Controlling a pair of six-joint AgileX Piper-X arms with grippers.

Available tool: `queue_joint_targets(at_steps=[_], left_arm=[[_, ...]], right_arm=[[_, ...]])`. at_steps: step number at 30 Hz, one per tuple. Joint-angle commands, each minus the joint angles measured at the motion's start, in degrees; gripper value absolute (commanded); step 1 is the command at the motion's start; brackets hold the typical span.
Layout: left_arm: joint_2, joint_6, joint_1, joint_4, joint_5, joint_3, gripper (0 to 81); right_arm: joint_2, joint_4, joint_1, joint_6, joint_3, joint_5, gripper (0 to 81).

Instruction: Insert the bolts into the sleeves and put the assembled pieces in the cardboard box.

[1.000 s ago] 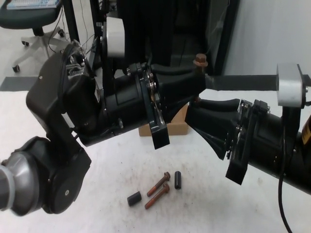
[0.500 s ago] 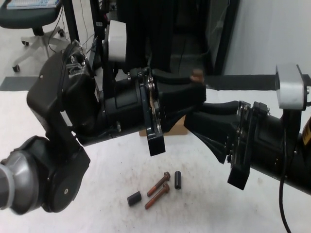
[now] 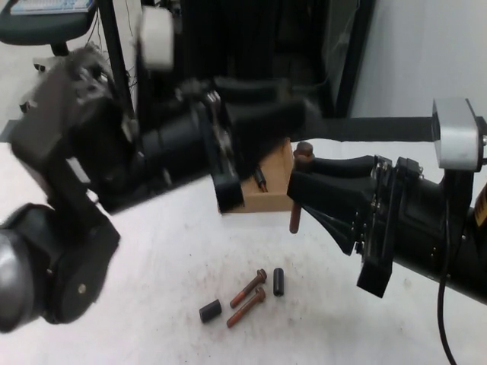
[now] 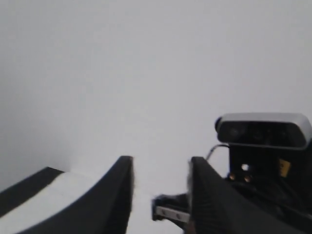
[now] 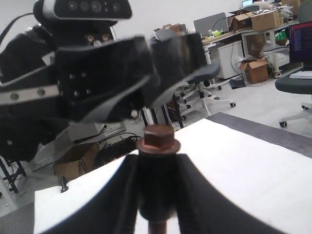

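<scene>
One bolt (image 5: 157, 138) upright, pinched in the right gripper (image 5: 157, 168); left gripper (image 4: 161, 165) with fingers spread apart.

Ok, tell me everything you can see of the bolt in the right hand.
The bolt is copper-brown metal with a hexagonal head on a flange. It stands upright, head up, clamped between the fingers of the right hand. What looks like a black sleeve wraps its shank between them; the bare end sticks out below. It hangs above the white bench, close by the cardboard box.
</scene>
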Motion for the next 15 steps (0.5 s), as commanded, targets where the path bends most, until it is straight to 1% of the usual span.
queue_joint_targets(at_steps=[1, 3, 5, 6, 9, 11, 12, 15], left_arm=[[-3.74, 0.35, 2.99, -0.44, -5.22, 0.00, 36.2], [-5.37, 0.35, 4.13, -0.44, -7.97, 0.00, 36.0], [-6.54, 0.91, 4.78, 0.40, -10.45, 0.00, 34.2], [-7.04, 1.32, 4.92, 1.55, -10.97, 0.00, 31.0], [-7.82, 3.76, 5.25, 7.08, -11.11, 0.00, 16.1], [-7.95, 4.91, 5.25, 12.16, -11.11, 0.00, 4.2], [-7.95, 5.27, 5.25, 14.08, -11.11, 0.00, 0.7], [-8.10, 6.64, 5.25, 20.64, -12.51, 0.00, 0.2]], right_arm=[[-0.66, 1.89, 0.02, -0.72, -0.89, 2.36, 0.8], [-0.66, 4.19, 0.02, -2.63, -0.89, 6.16, 0.8], [-0.66, 7.81, -0.16, -1.30, -2.16, 9.63, 0.8], [-0.43, 10.59, -0.13, -0.26, -3.20, 11.66, 0.8], [1.94, 24.69, -0.13, 0.37, -9.81, 17.13, 0.8], [5.12, 31.64, -0.13, -0.83, -14.80, 18.93, 0.8], [7.40, 34.42, -0.35, -1.33, -17.82, 19.32, 0.8], [14.98, 42.35, -1.98, -0.28, -28.07, 19.32, 0.8]])
